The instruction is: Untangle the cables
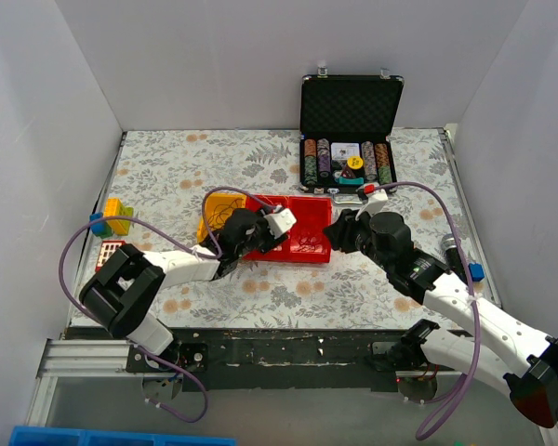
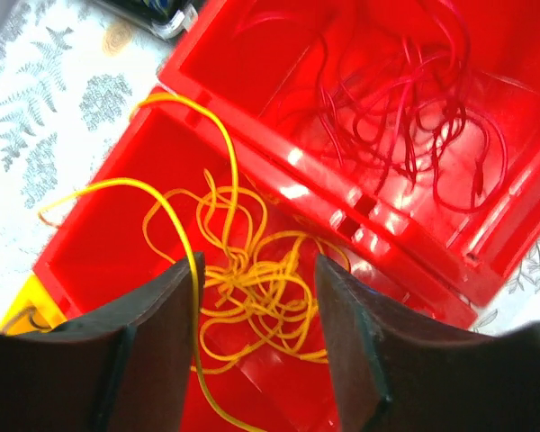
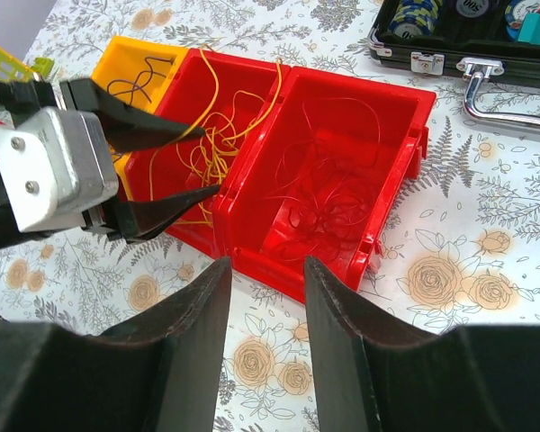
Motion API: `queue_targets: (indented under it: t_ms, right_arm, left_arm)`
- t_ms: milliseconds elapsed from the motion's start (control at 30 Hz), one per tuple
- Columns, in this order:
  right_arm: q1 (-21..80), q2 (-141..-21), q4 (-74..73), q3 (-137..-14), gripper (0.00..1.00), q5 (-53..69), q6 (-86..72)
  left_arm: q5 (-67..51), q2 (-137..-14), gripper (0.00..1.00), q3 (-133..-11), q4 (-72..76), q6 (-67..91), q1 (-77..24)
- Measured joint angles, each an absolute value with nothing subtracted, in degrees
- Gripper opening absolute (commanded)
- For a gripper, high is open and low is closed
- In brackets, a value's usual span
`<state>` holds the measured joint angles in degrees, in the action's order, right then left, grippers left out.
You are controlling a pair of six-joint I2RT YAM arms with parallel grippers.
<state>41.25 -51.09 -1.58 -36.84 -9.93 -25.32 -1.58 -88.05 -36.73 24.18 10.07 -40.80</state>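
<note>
yellow cables (image 2: 250, 290) snarled in loose loops; red cables (image 2: 400, 121) thin, tangled.

- Left arm (image 1: 181, 263) and right arm (image 1: 465, 302): white links, black joints.
- A mauve hose (image 1: 63, 265) runs along each arm.
- Left gripper (image 3: 210, 159): silver block (image 3: 45, 166) with two screws (image 3: 16, 142), and black pointed fingers (image 3: 135, 126).
- Right gripper (image 3: 265, 297): broad and black.

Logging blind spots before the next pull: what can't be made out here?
Left wrist: yellow cable partly hidden by the left gripper, cut off at the bottom edge.
Top view: strands too small, partly under that gripper.
Right wrist: red cable blends into the red bin; ends untraceable.
</note>
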Motion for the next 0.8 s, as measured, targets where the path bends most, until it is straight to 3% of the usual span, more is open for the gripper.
queue_targets:
  t_ms: [67,100,167,400,567,800]
  right_arm:
    - [41.3,-51.1,-1.6,-36.8,0.48,-10.0,-25.3]
    - [41.3,-51.1,-1.8,-36.8,0.51,-10.0,-25.3]
    - [41.3,-51.1,-2.2,-36.8,0.58,-10.0,-25.3]
    - [40.4,-51.1,-5.7,-37.6,0.86,-10.3,-23.9]
    - [39.0,-51.1,-7.3,-39.3,0.88,-10.2,-22.8]
    - [34.9,-51.2,-9.9,-41.5,0.89,-8.6,-21.5]
  left_arm:
    - [-1.2,-88.0,0.72,-38.8,22.3,10.6,-40.8]
    - [-0.8,-87.9,0.86,-40.2,21.1,10.8,-40.8]
    - [-0.3,-87.3,0.98,-44.2,17.2,11.5,-40.8]
    - [0.3,-84.1,0.98,-63.9,0.4,18.1,-40.7]
    - [0.6,-80.6,0.98,-72.9,-13.6,22.1,-40.7]
    - [3.6,-77.9,0.98,-75.7,-27.3,28.4,-39.9]
